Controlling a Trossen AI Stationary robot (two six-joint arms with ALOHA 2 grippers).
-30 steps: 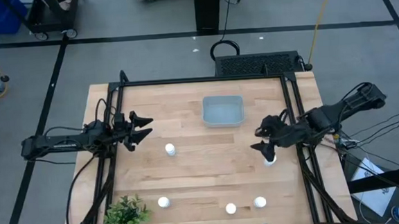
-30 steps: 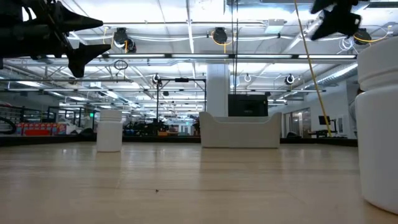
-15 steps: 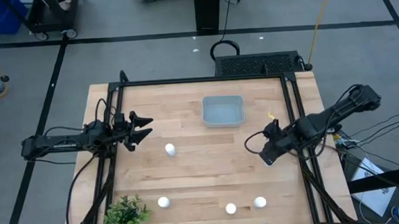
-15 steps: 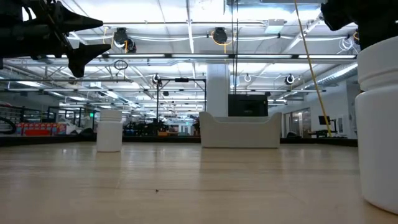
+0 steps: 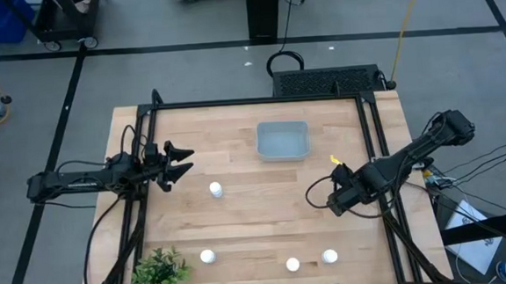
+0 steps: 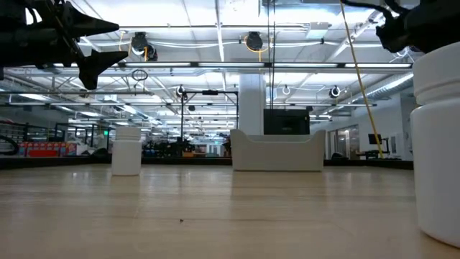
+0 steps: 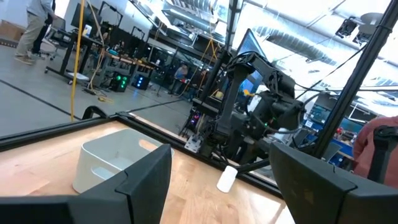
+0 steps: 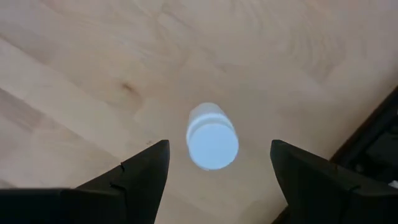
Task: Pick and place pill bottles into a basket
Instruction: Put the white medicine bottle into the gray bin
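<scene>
The grey-blue basket (image 5: 282, 140) stands at the far middle of the table. My right gripper (image 5: 334, 199) points down, open, over a white pill bottle (image 8: 212, 138) near the right edge. Its fingers stand on either side of the bottle and above it, and the gripper hides the bottle in the high view. Other bottles stand upright at the table's middle (image 5: 215, 190) and along the near edge (image 5: 207, 257) (image 5: 292, 265) (image 5: 330, 257). My left gripper (image 5: 184, 161) waits open above the left side, facing the basket (image 7: 118, 158).
A green leafy plant (image 5: 160, 273) stands at the near left corner. Black frame rails (image 5: 371, 126) run along the table's left, far and right sides. In the low view one bottle (image 6: 435, 144) stands very close at the right, and another (image 6: 127, 150) stands farther off.
My right gripper has moved a little toward the near edge and tipped down over the bottle near the right edge, which it now hides in the high view. The bottle has stayed where it was.
</scene>
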